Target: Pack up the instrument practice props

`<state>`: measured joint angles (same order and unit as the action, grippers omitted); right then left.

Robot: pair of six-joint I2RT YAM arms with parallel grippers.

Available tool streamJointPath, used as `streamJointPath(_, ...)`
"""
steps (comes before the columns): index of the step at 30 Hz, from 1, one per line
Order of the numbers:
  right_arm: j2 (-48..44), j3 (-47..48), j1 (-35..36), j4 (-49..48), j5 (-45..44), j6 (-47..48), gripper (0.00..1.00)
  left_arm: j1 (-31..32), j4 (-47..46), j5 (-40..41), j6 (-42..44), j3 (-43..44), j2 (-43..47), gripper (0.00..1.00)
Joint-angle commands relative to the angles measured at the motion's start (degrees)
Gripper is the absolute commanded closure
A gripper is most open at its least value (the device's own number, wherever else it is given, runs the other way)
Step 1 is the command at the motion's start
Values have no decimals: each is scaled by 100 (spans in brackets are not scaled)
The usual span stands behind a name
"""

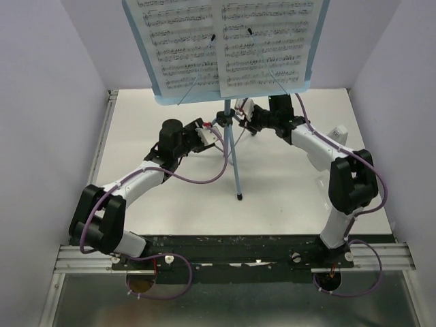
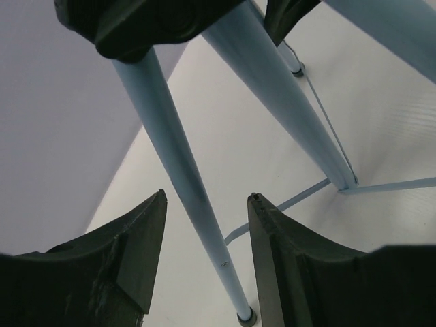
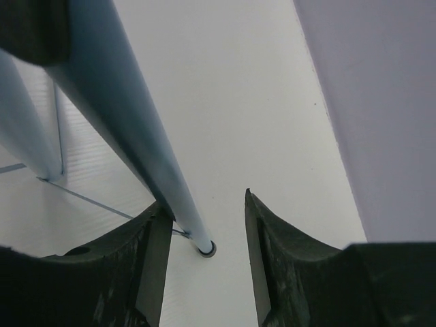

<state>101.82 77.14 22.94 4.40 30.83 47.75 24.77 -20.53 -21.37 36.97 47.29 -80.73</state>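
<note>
The light-blue music stand [image 1: 234, 163] stands upright at the middle back of the table on its tripod legs. Its tray [image 1: 162, 95] holds two white sheet-music pages [image 1: 180, 41] [image 1: 266, 41] under thin wire holders [image 1: 197, 78]. My left gripper [image 1: 210, 135] is at the tripod hub from the left. In the left wrist view it [image 2: 208, 197] is open, with one blue leg [image 2: 177, 150] running between the jaws, untouched. My right gripper [image 1: 245, 112] is at the hub from the right. In the right wrist view it [image 3: 204, 197] is open, with a leg [image 3: 129, 129] next to its left finger.
Lavender walls [image 1: 41, 82] enclose the white table [image 1: 293, 191] on the left, right and back. A metal rail [image 1: 231, 257] carrying the arm bases runs along the near edge. The front tripod foot [image 1: 239, 197] rests mid-table. Purple cables [image 1: 204, 178] loop off both arms.
</note>
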Motion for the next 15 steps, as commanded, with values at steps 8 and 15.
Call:
streamJointPath(8,1208,1663,-44,-300,-525,323,49,19,-249,422,337,808,-672,39)
streamJointPath(15,788,1032,-237,-282,-560,472,36,10,-364,546,346,765,-690,30)
